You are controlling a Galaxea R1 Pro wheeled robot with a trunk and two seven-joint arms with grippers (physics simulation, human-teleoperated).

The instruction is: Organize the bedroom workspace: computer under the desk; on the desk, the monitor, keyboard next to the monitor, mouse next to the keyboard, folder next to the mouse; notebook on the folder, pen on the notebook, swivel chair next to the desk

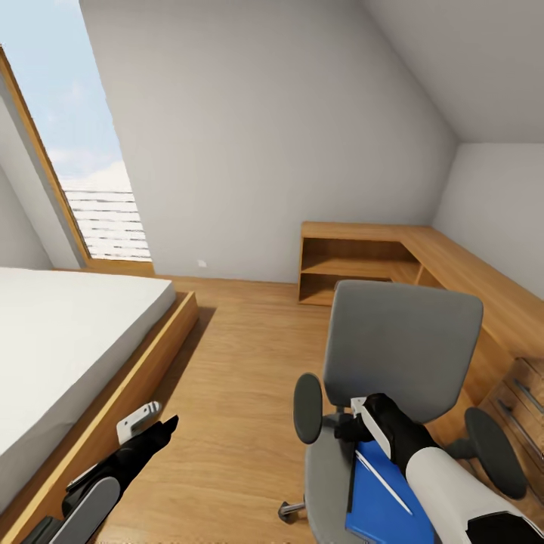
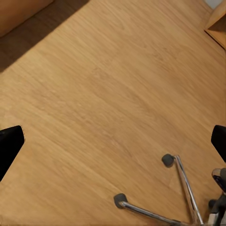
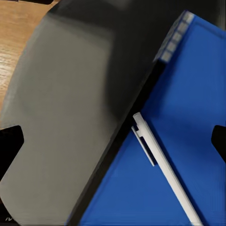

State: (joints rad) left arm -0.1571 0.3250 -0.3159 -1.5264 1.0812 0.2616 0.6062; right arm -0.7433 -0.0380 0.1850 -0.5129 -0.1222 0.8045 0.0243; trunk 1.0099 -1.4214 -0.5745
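Right gripper (image 3: 113, 136) spread above pen (image 3: 165, 174), swivel chair (image 1: 400, 355)

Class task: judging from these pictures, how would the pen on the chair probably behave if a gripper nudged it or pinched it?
The pen looks thin and round, so it would probably roll. It lies on the smooth blue folder, so it may slide. Being slim, it is likely light.

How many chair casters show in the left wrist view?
2 whole ones: one caster at the upper chrome leg's tip, another at the lower leg's. Dark shapes at the frame's edge may be more.
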